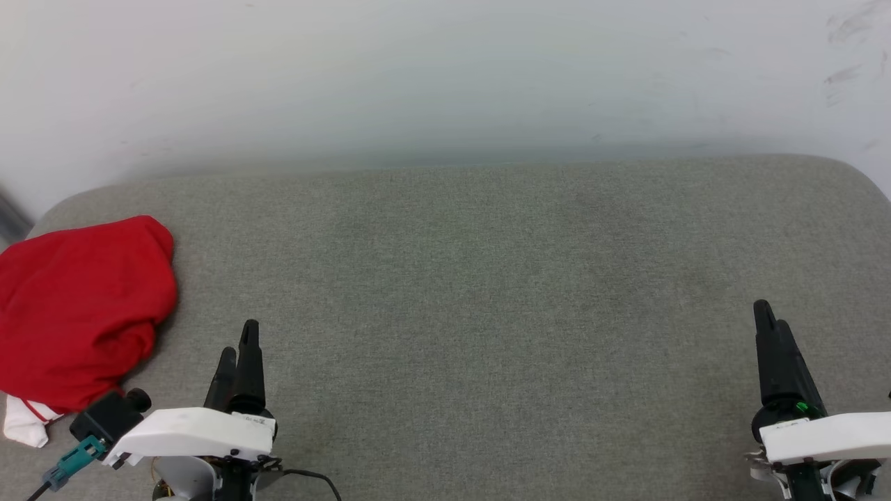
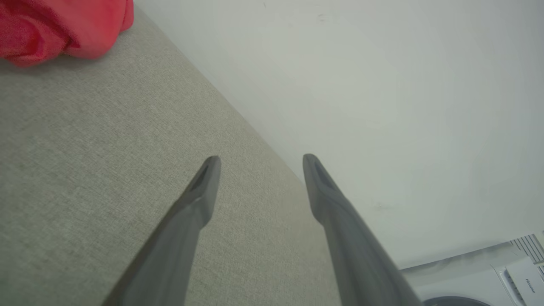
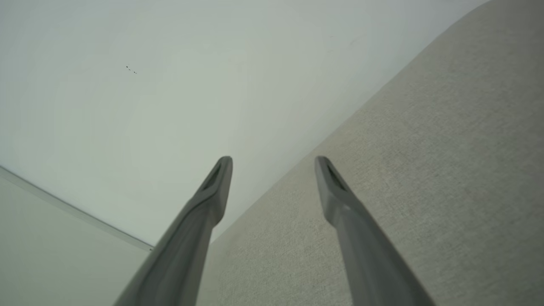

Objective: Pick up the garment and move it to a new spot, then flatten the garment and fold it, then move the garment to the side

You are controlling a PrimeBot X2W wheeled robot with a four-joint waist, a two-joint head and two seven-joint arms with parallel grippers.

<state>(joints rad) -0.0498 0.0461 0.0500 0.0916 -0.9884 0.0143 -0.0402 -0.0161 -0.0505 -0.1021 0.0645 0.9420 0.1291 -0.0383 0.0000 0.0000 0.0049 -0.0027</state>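
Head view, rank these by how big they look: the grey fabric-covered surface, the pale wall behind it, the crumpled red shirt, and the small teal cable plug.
1. Grey fabric-covered surface, largest.
2. Pale wall.
3. Crumpled red shirt, cut off at the left edge.
4. Small teal cable plug, smallest, though nearest the camera.

A grey-green, fabric-covered pad (image 1: 487, 292) with rounded far corners runs right up to a white wall (image 1: 445, 76). On it lies the garment (image 1: 76, 306), a crumpled red heap at the pad's left end, resting on the fabric a little way out from the wall and not touching it. A white sleeve piece (image 1: 24, 426) with red trim pokes out on the heap's side farthest from the wall.
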